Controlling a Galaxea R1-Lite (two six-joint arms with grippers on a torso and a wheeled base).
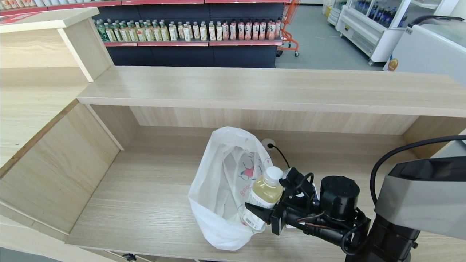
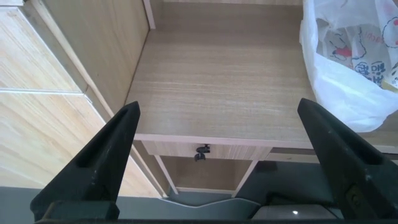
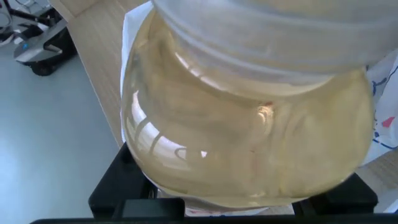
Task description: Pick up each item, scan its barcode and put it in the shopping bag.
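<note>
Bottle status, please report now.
Right gripper shut on bottle, at shopping bag edge. Left gripper open, empty. No obstruction seen.

- shopping bag [image 1: 214, 189]: red lettering beside a cartoon print, creased and not legible
- bottle [image 1: 267, 192]: white label [image 1: 256, 204] with a barcode [image 1: 252, 223] near its base, digits too small to read
</note>
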